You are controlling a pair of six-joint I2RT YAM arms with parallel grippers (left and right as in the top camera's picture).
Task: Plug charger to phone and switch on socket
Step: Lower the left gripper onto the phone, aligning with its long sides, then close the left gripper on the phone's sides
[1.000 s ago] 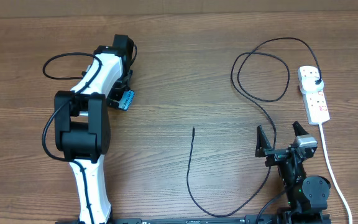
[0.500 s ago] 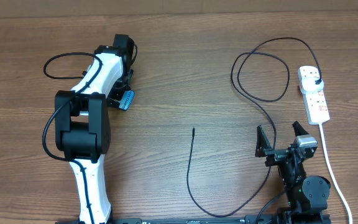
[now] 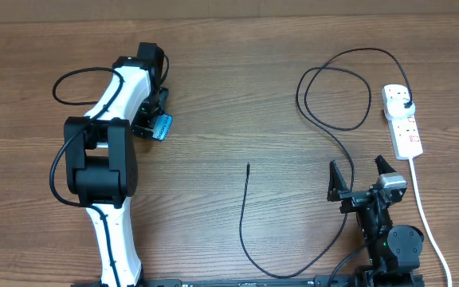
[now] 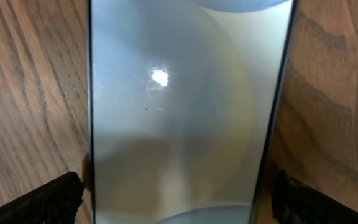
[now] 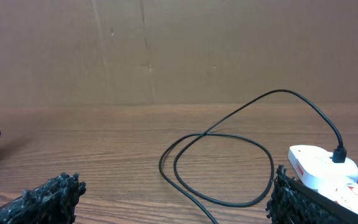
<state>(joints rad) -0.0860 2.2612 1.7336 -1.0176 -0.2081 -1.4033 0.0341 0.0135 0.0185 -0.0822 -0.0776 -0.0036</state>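
I count one phone (image 3: 163, 127), one charger (image 3: 244, 215) and one socket (image 3: 403, 127) with one white cord (image 3: 425, 217), all on one wooden table (image 3: 237, 88). I have two grippers, my left gripper (image 4: 182, 200) and my right gripper (image 3: 363, 177), each with two fingers.

A brown wood-grain table (image 3: 229, 104) fills the frame, and the phone (image 3: 162, 127) lies flat on it at upper left, its lit blue end showing. The thin black charger cable (image 3: 245, 199) starts at a free tip near the centre, dips along the bottom edge and loops at upper right. Its black plug (image 3: 406, 104) sits in the white power strip (image 3: 403, 127) at the right edge, whose white cord (image 3: 423, 215) trails toward the lower right corner.
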